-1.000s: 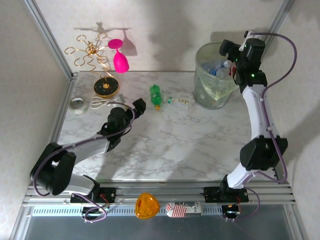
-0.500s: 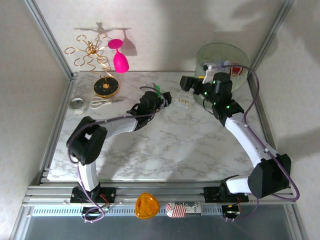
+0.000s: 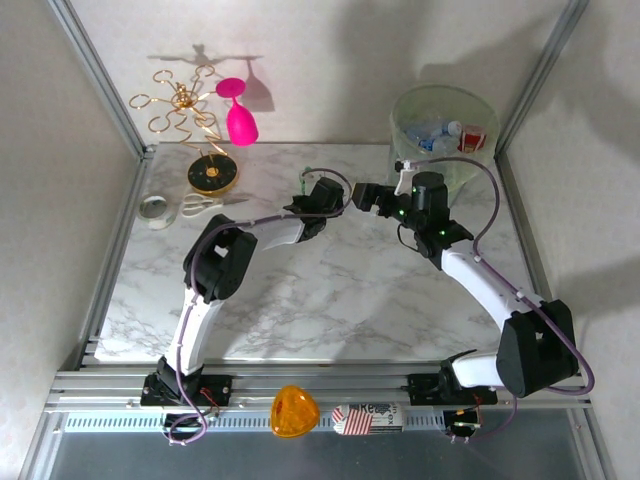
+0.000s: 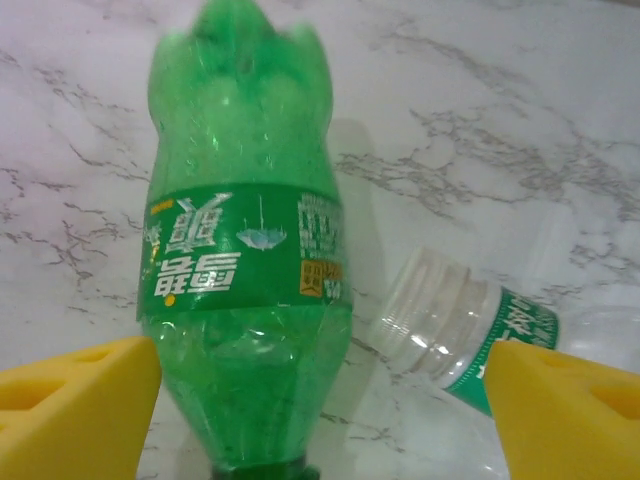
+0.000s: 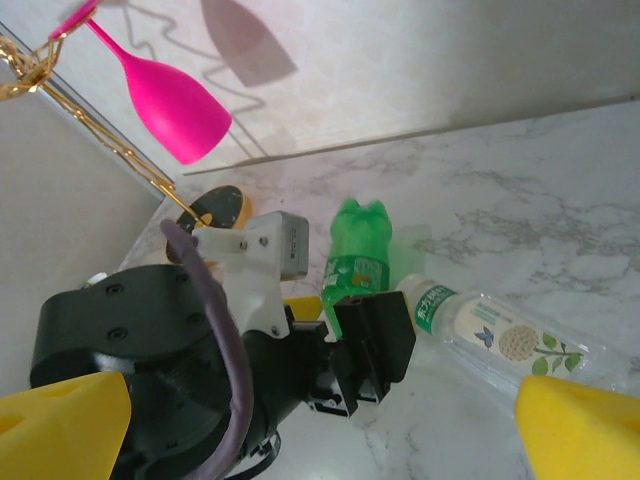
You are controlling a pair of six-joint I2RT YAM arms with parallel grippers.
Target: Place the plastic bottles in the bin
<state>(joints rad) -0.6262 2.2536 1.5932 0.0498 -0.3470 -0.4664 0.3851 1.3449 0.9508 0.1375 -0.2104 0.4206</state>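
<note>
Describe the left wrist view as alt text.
A green bottle lies on the marble table, framed by the open left gripper. A clear bottle lies beside it at picture right, neck toward it.

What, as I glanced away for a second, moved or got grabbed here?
The left gripper reached forward to straddle the green bottle, open. The right gripper swung from above the bin down beside the clear bottle, also open. Nothing grabbed; both bottles, pink glass and gold stand stayed put.

One green bottle point(image 4: 240, 270), one clear bottle point(image 4: 450, 330), one bin point(image 3: 482, 160).
</note>
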